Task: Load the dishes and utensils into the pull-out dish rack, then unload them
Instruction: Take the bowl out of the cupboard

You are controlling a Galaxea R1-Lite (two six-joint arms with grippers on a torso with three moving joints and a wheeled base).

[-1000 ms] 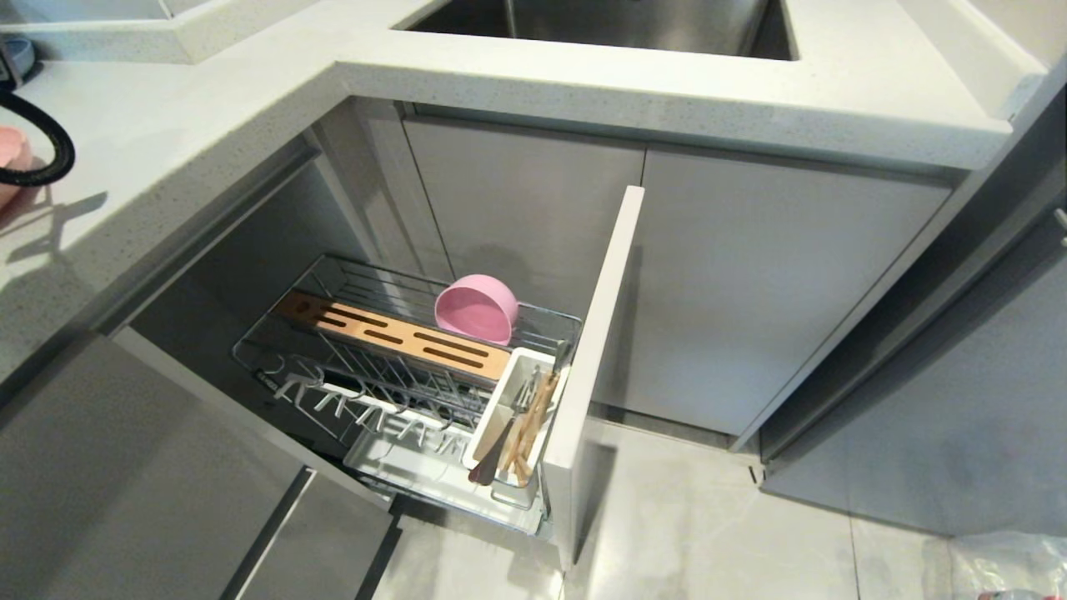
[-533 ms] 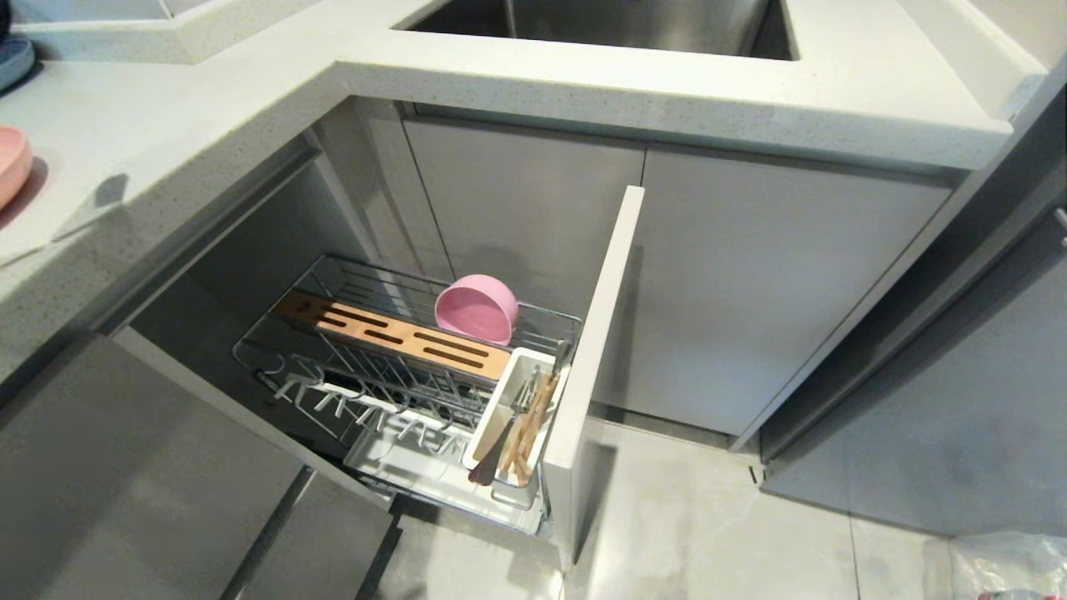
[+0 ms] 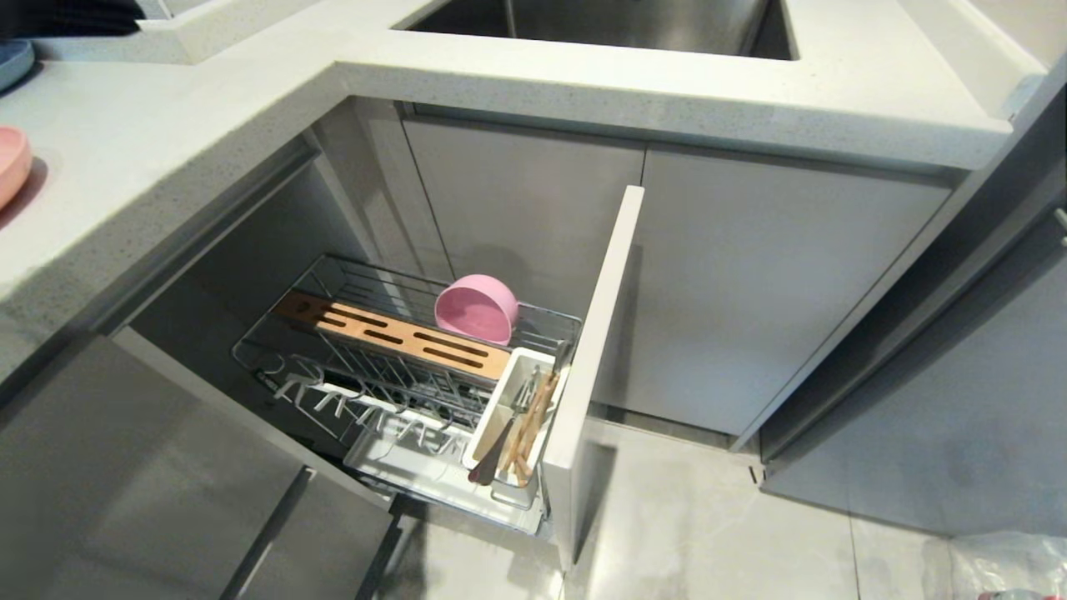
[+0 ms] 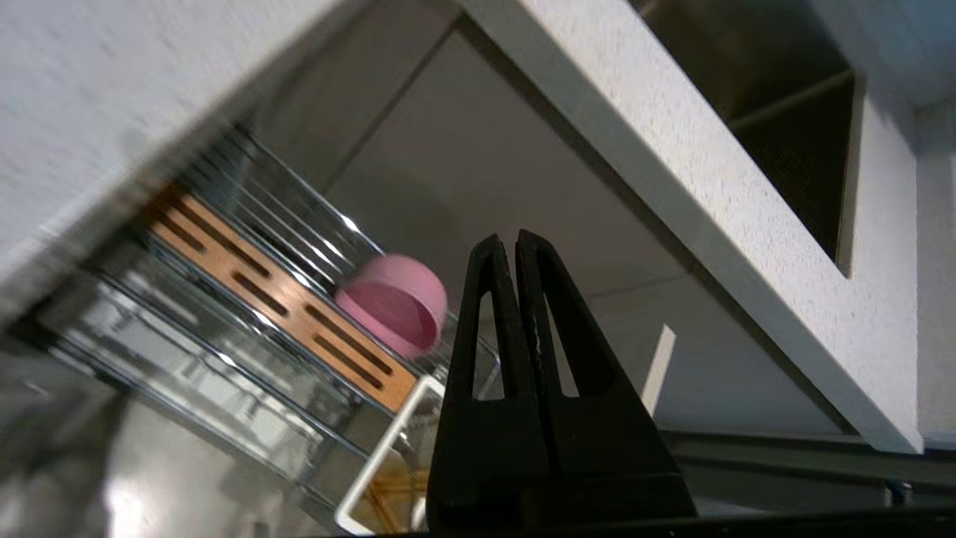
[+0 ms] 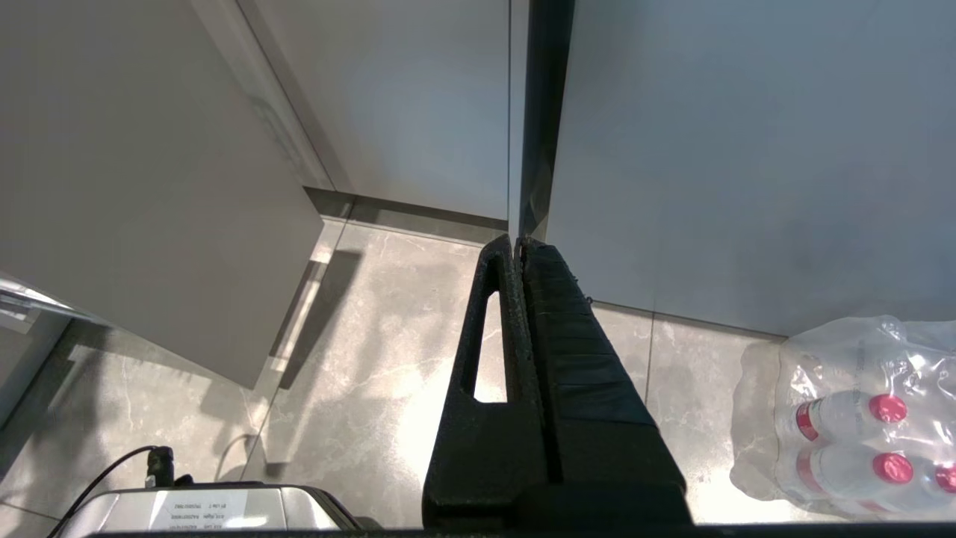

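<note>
**Rack part-loaded, plate left on the counter**

Bowl (image 3: 476, 308) in matte pink sits tipped on its side at the back of the pull-out dish rack (image 3: 400, 367), behind the slotted wooden strip (image 3: 392, 335) and leaning toward the cabinet front. Just beside the strip's near end, the white utensil caddy (image 3: 510, 433) holds the wooden chopsticks (image 3: 529, 429) and the dark fork (image 3: 492, 454), all standing at a slant with their handles toward the floor side. The white drip tray (image 3: 433, 475) shows under the chrome wires, and the rack's narrow pale front panel (image 3: 596, 367) stands fully pulled out from the cabinet.

The pink plate (image 3: 12, 163) lies on the speckled countertop (image 3: 167, 133) at the far left edge of the head view, well apart from the rack.

The left gripper (image 4: 515, 239) is out of the head view; its own camera shows the fingers pressed together on nothing, pointing toward the rack from the counter side, with the bowl near its tips in the picture. The right gripper (image 5: 517, 243) hangs parked over the tiled floor (image 5: 358, 351), fingers together and empty, with a wrapped pack of bottles (image 5: 851, 418) nearby.

By my reading, three of the four items are in the rack and the plate is outside it. Whether this is late in loading or early in unloading cannot be told from these views.
</note>
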